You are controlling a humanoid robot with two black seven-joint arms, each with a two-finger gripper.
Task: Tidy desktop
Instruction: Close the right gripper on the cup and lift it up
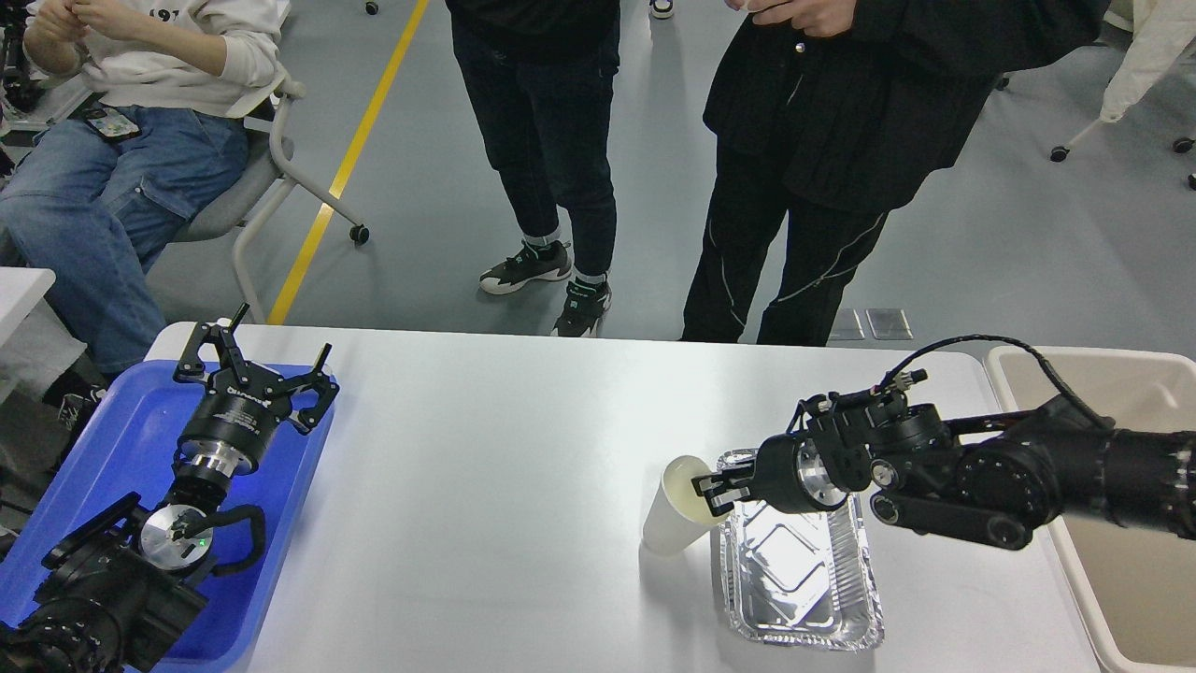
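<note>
Reaching in from the right edge, my right arm lies low and almost level across the desk (pixel 486 449), its pincer (pixel 712 488) pointing left and clenched on the near-right rim of a white paper cup (pixel 675 509). The cup is held tilted, its mouth leaning right, just left of a crinkled foil tray (pixel 794 570) and touching or nearly touching the tray's left rim; I cannot tell which. A black cable loops up over the right wrist and back along the forearm. My left arm comes in from the near-left corner and rises toward the far side, with its pincer (pixel 257 365) pointing away from me over the far part of a blue tray (pixel 131 439); its two fingers are spread wide apart, released, grasping nothing. There is pale lettering on the black collar of the left wrist, but it is too small and slanted for me to read. The desk itself is the big, light grey-white top with rounded corners that fills the near half of the view. The blue tray sits on its left end, and a beige bin (pixel 1093 551) stands at its right edge under my right forearm. Beyond the far edge, on the grey floor, two people in dark clothes (pixel 822 140) stand, and a seated person in jeans (pixel 112 159) is at the far left beside a yellow floor line (pixel 346 168).
</note>
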